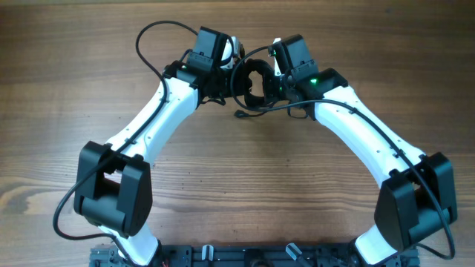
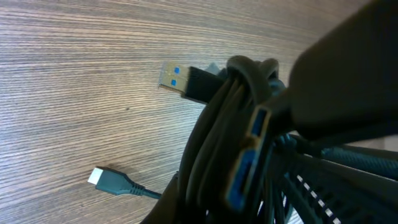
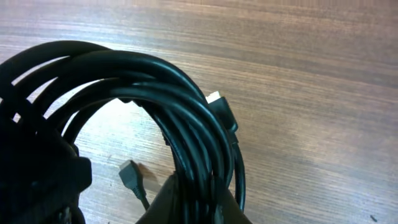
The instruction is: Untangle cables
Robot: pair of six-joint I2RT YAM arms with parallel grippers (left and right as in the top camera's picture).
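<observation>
The cables (image 1: 251, 104) are a coiled bundle of black cords held just above the table at the far centre, between both arms. My left gripper (image 1: 228, 74) is shut on the bundle's left side. In the left wrist view the cords (image 2: 214, 143) fill the jaw area and hide the fingers. A USB plug with blue inserts (image 2: 180, 79) sticks out of the bundle there, and a small plug (image 2: 109, 180) hangs over the wood. My right gripper (image 1: 276, 83) is shut on the bundle's right side. In the right wrist view its fingers (image 3: 199, 199) clamp several strands of the loop (image 3: 155, 81), and a small plug (image 3: 129, 173) dangles beside them.
The wooden table (image 1: 237, 170) lies under the bundle. A loose cable end (image 1: 241, 113) trails just in front of it. Both white arms reach inward from their bases at the near edge, with thicker black wires along them. A dark bulky part (image 2: 348, 68) crowds the left wrist view.
</observation>
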